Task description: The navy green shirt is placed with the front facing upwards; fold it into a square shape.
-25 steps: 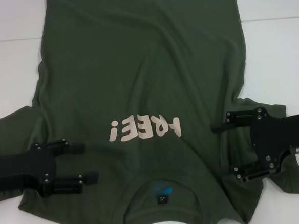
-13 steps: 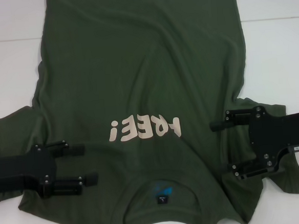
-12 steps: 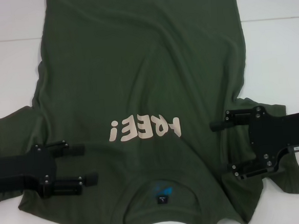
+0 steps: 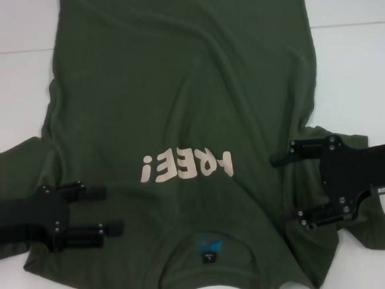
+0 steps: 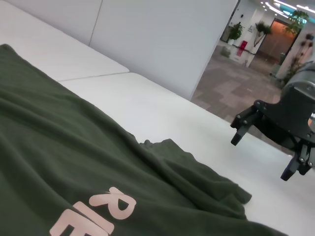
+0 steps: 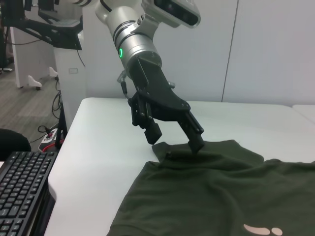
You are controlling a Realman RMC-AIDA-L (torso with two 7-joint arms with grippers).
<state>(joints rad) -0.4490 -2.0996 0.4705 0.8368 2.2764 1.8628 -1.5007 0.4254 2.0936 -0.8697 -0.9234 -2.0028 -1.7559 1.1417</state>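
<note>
The navy green shirt [image 4: 182,86] lies flat on the white table [image 4: 358,60], front up, collar nearest me, with pale "FREE!" lettering [image 4: 187,166] and a dark neck label [image 4: 207,256]. My left gripper [image 4: 111,207] is open and empty over the shirt's left shoulder, beside the left sleeve [image 4: 9,170]. In the right wrist view the left gripper [image 6: 174,140] stands with its fingertips down at the sleeve [image 6: 206,152]. My right gripper [image 4: 286,187] is open and empty over the right shoulder. It also shows in the left wrist view [image 5: 261,157], beyond the shirt [image 5: 74,162].
A seam [image 4: 353,25] crosses the table at the far end. Bare white table lies on both sides of the shirt. The right wrist view shows a keyboard [image 6: 19,191] below the table's edge, and a white partition wall [image 6: 256,49] behind.
My left gripper has drawn back slightly to the left. My right gripper has shifted a little away from me along the shoulder. The shirt has not moved.
</note>
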